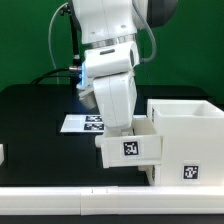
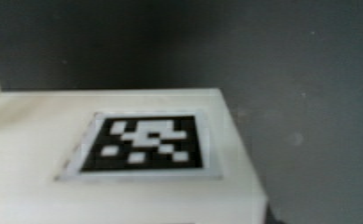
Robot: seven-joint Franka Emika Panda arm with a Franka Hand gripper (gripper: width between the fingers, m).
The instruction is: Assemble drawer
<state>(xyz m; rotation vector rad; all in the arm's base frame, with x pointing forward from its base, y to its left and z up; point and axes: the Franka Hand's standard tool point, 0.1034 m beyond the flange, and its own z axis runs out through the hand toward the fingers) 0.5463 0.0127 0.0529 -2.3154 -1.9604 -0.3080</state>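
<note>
The large white casing (image 1: pixel 186 132) stands at the exterior view's right, open on top, with a tag on its front. A smaller white tray (image 1: pixel 128 149) with a tag on its face hangs slightly tilted against the casing's left side, off the table. My gripper (image 1: pixel 121 130) reaches down into the tray from above and appears shut on its wall; the tray hides the fingertips. The wrist view shows the tray's white surface (image 2: pixel 89 195) and its tag (image 2: pixel 149 146) close up, blurred, with no fingers in sight. A second tray is not clearly in view.
The marker board (image 1: pixel 82 123) lies flat on the black table behind the arm. A small white piece (image 1: pixel 2 154) is cut off at the exterior view's left edge. A white strip (image 1: pixel 60 205) runs along the table's front.
</note>
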